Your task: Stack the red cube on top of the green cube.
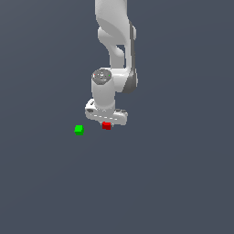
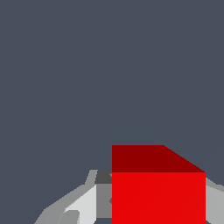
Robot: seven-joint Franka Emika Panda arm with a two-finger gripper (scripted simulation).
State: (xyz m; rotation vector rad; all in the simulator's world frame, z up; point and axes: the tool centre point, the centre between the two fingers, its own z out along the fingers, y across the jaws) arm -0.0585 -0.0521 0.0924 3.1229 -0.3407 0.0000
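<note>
White robot gripper (image 1: 107, 122) pointing down, fingers clamped on the red cube (image 1: 106, 125), green cube (image 1: 79, 130) near at its nine o'clock, apart, on the grey floor (image 1: 173, 183).

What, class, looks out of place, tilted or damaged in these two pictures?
Nothing stands out. The red cube sits squarely at the gripper, its faces clean in the wrist view. The green cube rests apart, toward the exterior view's left, on the plain grey floor.

A bare simulated test space: a flat, featureless grey-blue ground (image 1: 183, 183) with flatly rendered shapes, no walls or furniture.
</note>
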